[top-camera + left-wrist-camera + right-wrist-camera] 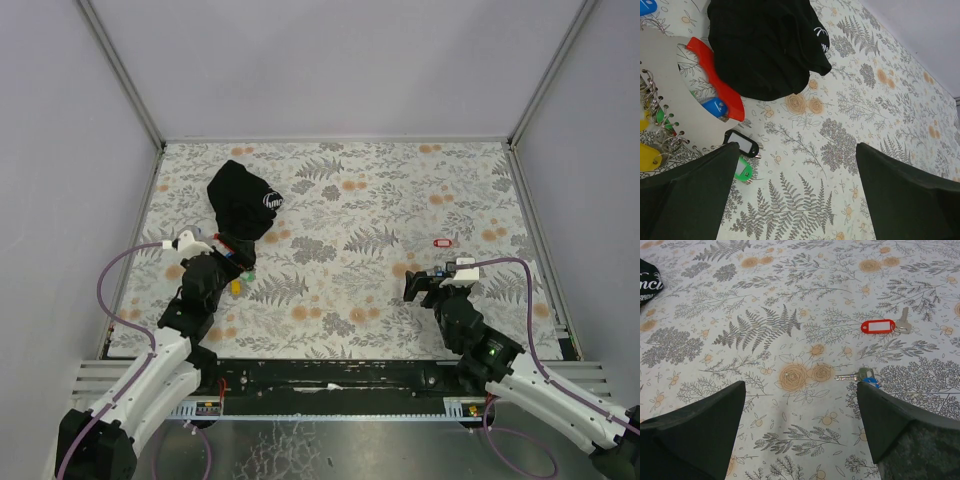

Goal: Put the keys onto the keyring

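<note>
On a floral-print table (350, 200), black cloth pouch (243, 200) at ten o'clock, tagged keys (742, 144) bunched at nine o'clock beside the left gripper (797, 180), fingers wide apart, red-tagged key (878, 327) alone at three o'clock, blue-tagged key (867, 376) near the right gripper (800, 415), fingers spread, empty.

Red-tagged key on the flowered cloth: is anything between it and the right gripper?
Yes. A small silver key with a blue tag lies flat on the cloth, roughly between the open right gripper and the silver key with the red plastic tag.
</note>
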`<act>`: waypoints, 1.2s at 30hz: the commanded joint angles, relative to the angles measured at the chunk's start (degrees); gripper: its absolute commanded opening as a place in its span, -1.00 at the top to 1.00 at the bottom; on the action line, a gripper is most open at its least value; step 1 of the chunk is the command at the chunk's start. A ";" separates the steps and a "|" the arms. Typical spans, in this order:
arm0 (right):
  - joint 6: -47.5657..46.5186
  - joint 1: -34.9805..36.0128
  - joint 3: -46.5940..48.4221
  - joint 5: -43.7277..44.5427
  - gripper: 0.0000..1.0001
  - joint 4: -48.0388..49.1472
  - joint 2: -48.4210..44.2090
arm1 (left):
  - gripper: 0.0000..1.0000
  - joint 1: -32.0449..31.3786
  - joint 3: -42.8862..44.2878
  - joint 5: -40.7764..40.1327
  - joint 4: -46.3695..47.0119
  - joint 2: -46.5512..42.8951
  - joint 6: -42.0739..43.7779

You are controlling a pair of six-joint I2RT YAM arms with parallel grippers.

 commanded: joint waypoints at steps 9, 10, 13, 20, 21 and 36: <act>-0.51 -0.19 0.49 -1.50 -0.98 3.50 -0.36 | -1.00 -0.15 0.64 -3.82 1.61 1.48 -1.10; -0.61 -0.21 0.57 -1.69 -0.98 3.59 -0.28 | -1.00 -0.14 0.77 -4.38 0.99 1.95 -1.59; -0.54 -0.24 0.71 -1.94 -0.98 3.32 -0.17 | -1.00 -0.11 1.04 -6.61 -0.41 2.73 -3.00; -0.31 -0.24 0.99 -3.96 -0.98 2.81 -0.68 | -1.00 6.07 -0.65 -5.07 3.58 7.78 -5.34; -0.22 -0.19 0.95 -4.40 -0.98 2.79 -0.82 | -1.00 7.44 -0.57 -4.23 3.97 9.02 -5.36; -0.19 -0.20 0.85 -7.86 -0.98 3.10 -0.91 | -0.43 21.49 8.56 -4.79 4.95 33.37 -7.73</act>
